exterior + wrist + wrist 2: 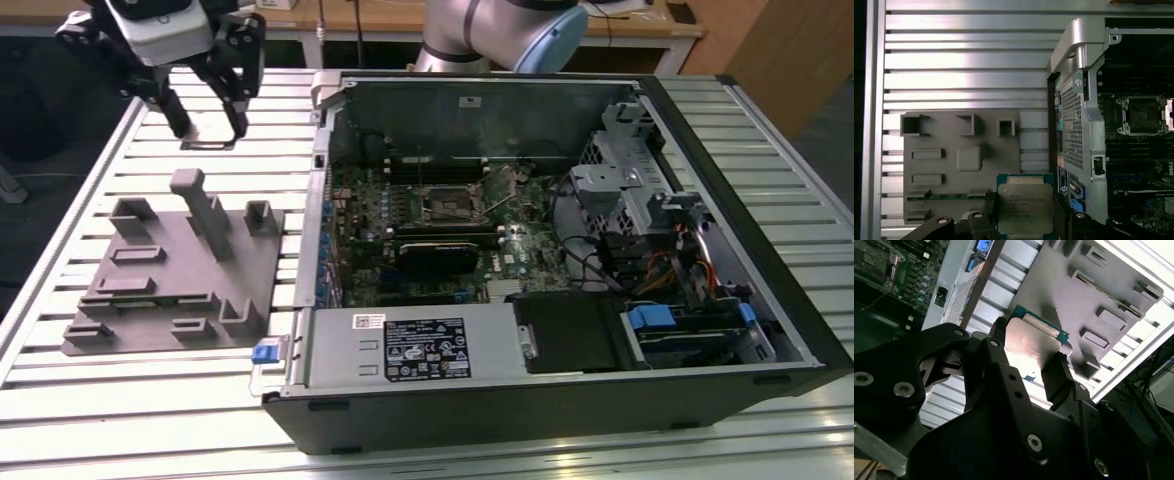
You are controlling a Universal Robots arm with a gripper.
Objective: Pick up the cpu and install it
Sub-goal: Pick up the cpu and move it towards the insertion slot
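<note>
The cpu (1025, 207) is a flat square chip with a silvery top and a green rim, and my gripper (1025, 220) is shut on its two opposite edges. In the second wrist view the cpu (1031, 340) sits between the black fingers (1056, 372). In the exterior view my gripper (208, 132) hangs above the slatted table at the far left corner, beyond the grey fixture plate (174, 270), with the cpu (210, 143) edge-on at its tips. The black socket (449, 200) lies on the motherboard inside the open case, well off to the exterior view's right.
The open computer case (694, 120) takes up the table's middle and right, with drive bays, cables and a power supply (414, 345) inside. The fixture plate (961, 160) carries upright blocks and slots. The case wall (1079, 50) stands between gripper and socket (1143, 114).
</note>
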